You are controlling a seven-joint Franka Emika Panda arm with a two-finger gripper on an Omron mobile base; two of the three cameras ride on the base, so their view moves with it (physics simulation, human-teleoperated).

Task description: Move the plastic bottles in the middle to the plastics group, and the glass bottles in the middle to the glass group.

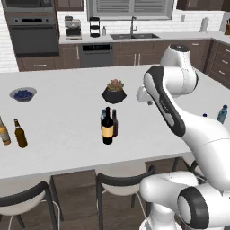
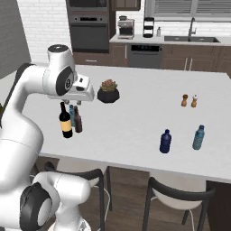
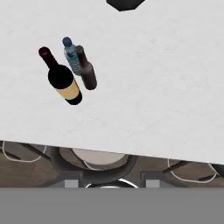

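The pincer (image 2: pixel 77 95) is hanging open and empty above the white surface (image 2: pixel 135 117), high up and to the right of the middle cluster. There the wine bottle (image 3: pixel 62 79), the maroon bottle (image 3: pixel 86 71) and the light-blue bottle (image 3: pixel 71 54) are standing upright, crowded together near the front edge.

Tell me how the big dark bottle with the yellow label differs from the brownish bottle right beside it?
The wine bottle is taller and wider than the maroon-brown bottle. The wine bottle is near-black with a cream-yellow label; the maroon-brown bottle is reddish-brown, with no label visible. In the left base view the wine bottle stands nearer the counter's front edge, the maroon-brown bottle just behind. Both stand upright, close together, mid-counter.
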